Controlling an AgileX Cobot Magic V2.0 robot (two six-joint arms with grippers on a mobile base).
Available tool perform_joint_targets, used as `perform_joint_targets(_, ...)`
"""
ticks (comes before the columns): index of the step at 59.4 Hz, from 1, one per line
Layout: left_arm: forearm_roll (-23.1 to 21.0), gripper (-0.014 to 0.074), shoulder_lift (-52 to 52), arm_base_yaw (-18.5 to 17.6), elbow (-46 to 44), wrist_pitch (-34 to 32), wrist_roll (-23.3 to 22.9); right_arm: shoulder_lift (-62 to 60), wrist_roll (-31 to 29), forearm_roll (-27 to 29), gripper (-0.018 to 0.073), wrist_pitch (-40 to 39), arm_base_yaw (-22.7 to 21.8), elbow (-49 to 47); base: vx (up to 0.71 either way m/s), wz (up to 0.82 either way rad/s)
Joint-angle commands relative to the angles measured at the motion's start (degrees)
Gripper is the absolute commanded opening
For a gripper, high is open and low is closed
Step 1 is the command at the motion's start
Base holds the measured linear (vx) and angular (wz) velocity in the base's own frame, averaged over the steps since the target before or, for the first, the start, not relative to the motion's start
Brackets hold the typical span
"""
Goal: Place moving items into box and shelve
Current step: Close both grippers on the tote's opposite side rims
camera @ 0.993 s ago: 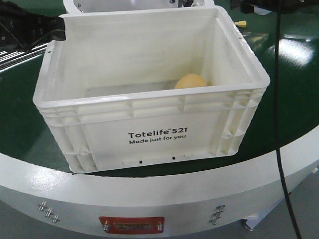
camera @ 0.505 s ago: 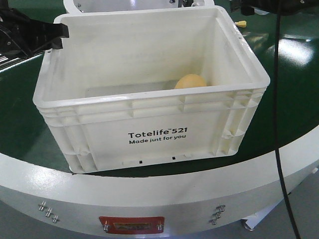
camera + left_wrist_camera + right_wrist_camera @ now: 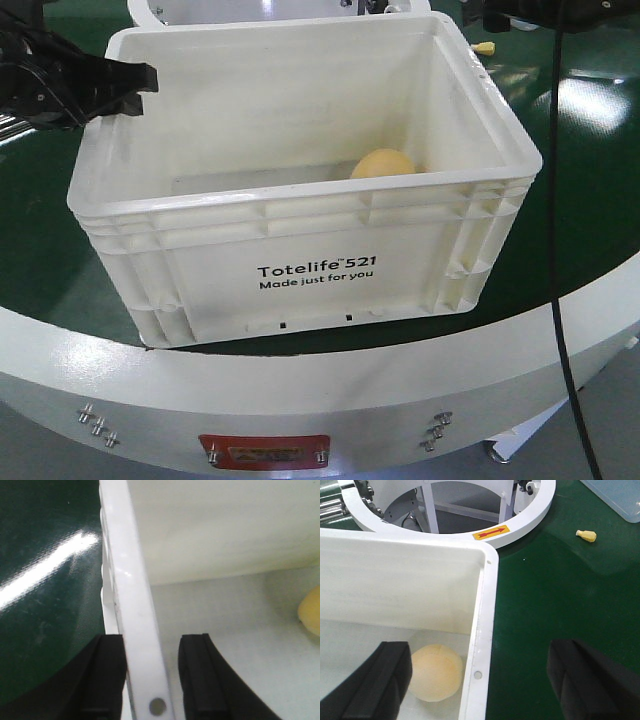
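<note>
Box [image 3: 300, 270]: cream-white tote, upright on the green desk [image 3: 590, 200], printed side toward the front camera. It sits just behind the white outer ring [image 3: 300, 385] of the desk.

Ball [image 3: 382, 163]: one yellow-orange ball lies on the box floor, close to the box's right wall. The right wrist view shows it [image 3: 436, 672] just inside that wall. In the left wrist view only its edge [image 3: 311, 612] shows at the frame border.

Your left pincer [image 3: 150, 675]: spread, straddling the box's left rim with one finger outside over the desk and one inside. A gap shows on the inner side; on the outer side you cannot tell whether the finger touches the rim. In the front view it [image 3: 125, 82] sits at the box's upper left corner.

Your right pincer [image 3: 482, 680]: spread wide across the right rim, one finger above the ball's side of the wall and one over the desk. Neither finger touches the rim. It holds nothing.

Elsewhere: a small yellow piece [image 3: 586, 535] lies on the desk beyond the box. A pale blue bin [image 3: 615, 497] corner shows at far right. A black cable [image 3: 562, 300] hangs down the front view's right side.
</note>
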Motion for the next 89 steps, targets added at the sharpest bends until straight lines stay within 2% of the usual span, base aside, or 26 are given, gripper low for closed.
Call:
perform_joint_targets(1, -2.36, 0.0372, -1.00, -0.86, -1.36, -0.71, -0.79, -2.02, -0.41, -0.89, 0.0592, -2.82, -0.39, -2.18, 0.00, 0.00)
perform_joint_targets(11, -2.31, 0.0325, -1.00, -0.86, -1.36, 1.92, -0.82, -2.02, -0.36, -2.62, 0.0592, -2.67, -0.39, -2.18, 0.00, 0.00)
perform_joint_targets(22, -2.25, 0.0251, -1.00, -0.86, -1.36, 1.98, -0.57, -2.02, -0.36, -2.67, 0.0592, -2.81, -0.39, -2.18, 0.00, 0.00)
perform_joint_targets(36, -2.08, 0.0100, -1.00, -0.86, -1.36, 1.88, -0.17, -2.02, -0.31, -2.67, 0.0582, -2.75, -0.39, -2.18, 0.00, 0.00)
perform_joint_targets(49, -2.01, -0.0022, -1.00, -0.86, -1.36, 1.18, -0.11, -1.39, 4.84, -6.42, 0.0538, -1.60, -0.39, -2.18, 0.00, 0.00)
perform_joint_targets(57, -2.01, -0.0024, -1.00, -0.86, -1.36, 0.94, -0.11, 0.49, 5.66, -7.48, 0.0536, 1.14, -0.39, -2.18, 0.00, 0.00)
perform_joint_targets(76, -2.01, -0.0022, -1.00, -0.86, -1.36, 0.92, 0.94, 4.79, 3.61, -2.15, 0.0536, 2.63, -0.39, -2.18, 0.00, 0.00)
perform_joint_targets(89, -2.01, -0.0022, -1.00, -0.86, -1.36, 1.22, 1.29, 7.28, 3.61, -1.60, 0.0536, 3.49, -0.39, -2.18, 0.00, 0.00)
